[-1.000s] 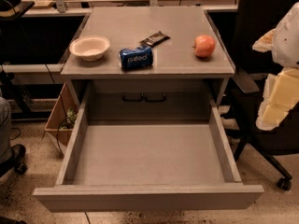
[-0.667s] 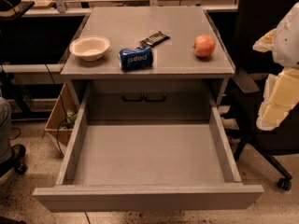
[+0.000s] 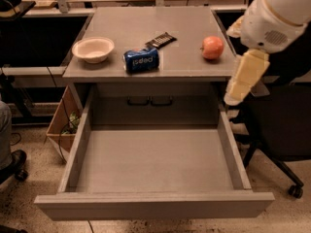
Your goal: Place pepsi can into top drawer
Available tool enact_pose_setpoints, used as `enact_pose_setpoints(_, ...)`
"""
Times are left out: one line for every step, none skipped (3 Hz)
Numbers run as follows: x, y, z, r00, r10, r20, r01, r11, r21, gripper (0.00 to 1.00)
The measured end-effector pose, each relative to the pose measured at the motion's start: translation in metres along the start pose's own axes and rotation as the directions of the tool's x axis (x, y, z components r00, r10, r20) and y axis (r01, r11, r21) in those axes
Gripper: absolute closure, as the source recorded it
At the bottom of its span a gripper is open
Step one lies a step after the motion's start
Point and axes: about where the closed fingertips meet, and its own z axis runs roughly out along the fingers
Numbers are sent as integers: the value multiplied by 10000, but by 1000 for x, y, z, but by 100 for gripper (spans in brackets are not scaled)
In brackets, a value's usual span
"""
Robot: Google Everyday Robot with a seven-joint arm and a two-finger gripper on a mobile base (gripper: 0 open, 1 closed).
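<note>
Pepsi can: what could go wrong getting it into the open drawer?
1. The pepsi can lies on its side near the front edge of the cabinet top; a nudge might roll it.
2. The snack bar sits just behind it and could get caught in a grasp.
3. The gripper hangs off the right edge, so reaching across may clip the red fruit.
</note>
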Motion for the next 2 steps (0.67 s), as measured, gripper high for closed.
enact_pose_setpoints(-44,-33,23,9972,-319,677,316,9995,64,0)
enact_pose_setpoints(-87,-50,57,9901,-535,1300,562,9983,-170,0)
